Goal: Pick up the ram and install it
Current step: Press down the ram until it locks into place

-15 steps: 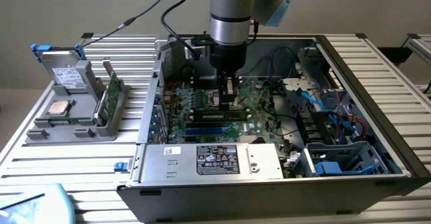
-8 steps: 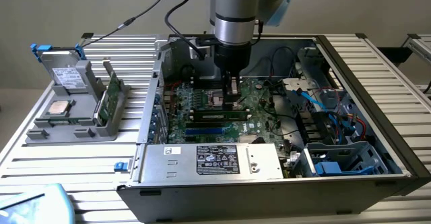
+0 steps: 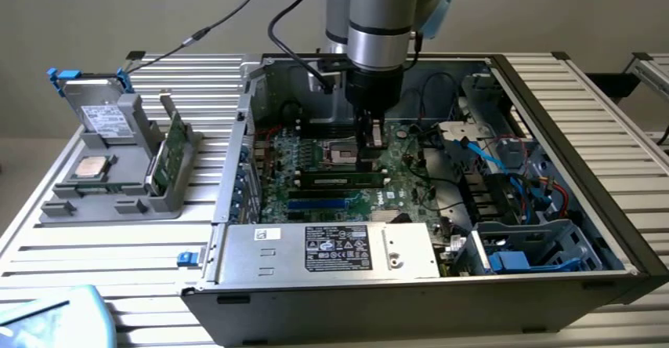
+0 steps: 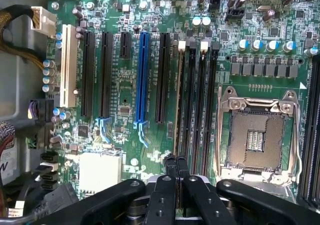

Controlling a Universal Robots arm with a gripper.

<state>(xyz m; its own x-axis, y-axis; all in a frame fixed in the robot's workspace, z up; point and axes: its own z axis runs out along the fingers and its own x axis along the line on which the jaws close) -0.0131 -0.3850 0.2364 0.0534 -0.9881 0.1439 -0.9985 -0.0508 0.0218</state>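
Observation:
A ram (image 3: 337,180), a long green stick with dark chips, lies level in a black motherboard slot inside the open computer case (image 3: 585,144). In the wrist view the same ram (image 4: 178,100) is seen edge-on in the first of several parallel black slots. My gripper (image 3: 370,154) hangs straight down just above that stick. Its black fingers (image 4: 175,160) are shut together over one end of it, and nothing shows between them. I cannot tell whether the tips touch the stick. A second green stick (image 3: 171,150) stands upright in the grey holder (image 3: 115,195) outside the case.
The empty processor socket (image 4: 255,140) lies right beside the slots. The holder also carries a square silver chip (image 3: 92,166) and a grey drive with blue clips (image 3: 105,117). A power supply (image 3: 334,250) fills the case's near side, and blue cables (image 3: 502,168) run at the exterior view's right.

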